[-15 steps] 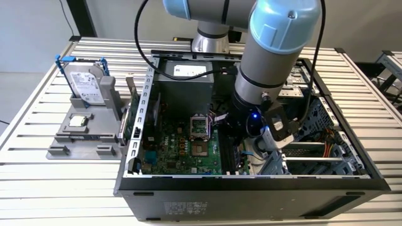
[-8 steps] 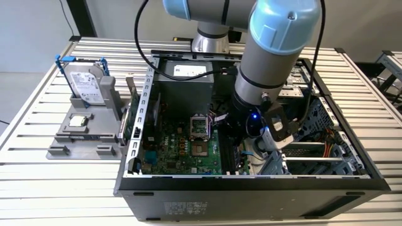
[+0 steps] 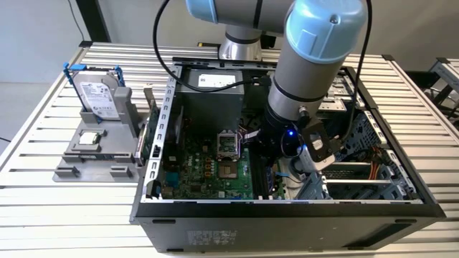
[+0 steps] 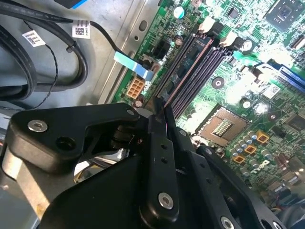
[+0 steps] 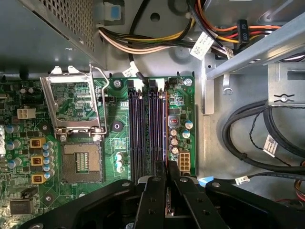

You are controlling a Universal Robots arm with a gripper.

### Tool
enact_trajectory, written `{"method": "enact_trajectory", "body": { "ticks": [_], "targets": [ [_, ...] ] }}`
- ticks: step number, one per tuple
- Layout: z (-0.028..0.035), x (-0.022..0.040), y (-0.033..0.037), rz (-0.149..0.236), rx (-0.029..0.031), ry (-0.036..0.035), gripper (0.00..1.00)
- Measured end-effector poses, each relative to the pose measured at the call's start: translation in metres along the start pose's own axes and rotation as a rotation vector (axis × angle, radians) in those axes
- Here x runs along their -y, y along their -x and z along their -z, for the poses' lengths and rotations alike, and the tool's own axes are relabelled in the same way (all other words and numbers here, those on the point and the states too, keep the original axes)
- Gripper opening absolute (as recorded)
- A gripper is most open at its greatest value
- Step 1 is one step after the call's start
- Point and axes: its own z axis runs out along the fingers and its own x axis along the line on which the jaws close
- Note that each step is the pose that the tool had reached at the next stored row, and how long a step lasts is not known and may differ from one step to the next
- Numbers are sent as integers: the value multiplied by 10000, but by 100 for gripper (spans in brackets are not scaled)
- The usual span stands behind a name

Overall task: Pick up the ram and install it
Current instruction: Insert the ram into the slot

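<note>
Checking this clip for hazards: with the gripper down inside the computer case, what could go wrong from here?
1. The gripper is shut just over the end of the memory slots. If it is slightly off line, it could press on a slot wall or on the small parts beside it.
2. The open processor socket lies bare right next to the slots, so a sideways slip might damage it.
3. A blue-tipped cable lies close to the gripper and could snag.

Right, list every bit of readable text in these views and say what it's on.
"DELL" can be read on the green motherboard.
The hard drive label in the exterior view: print too small.
The power supply label: blurred.
The white cable tags in the second wrist view: codes too small.
The case sticker: too small.
</note>
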Motion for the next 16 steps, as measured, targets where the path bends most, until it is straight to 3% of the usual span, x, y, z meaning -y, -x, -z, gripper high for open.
{"method": "enact_trajectory", "body": {
  "ticks": [2, 16],
  "targets": [
    [-7, 0, 0, 12, -35, -1, 0],
    [-95, 4, 0, 11, -66, -21, 0]
  ]
}}
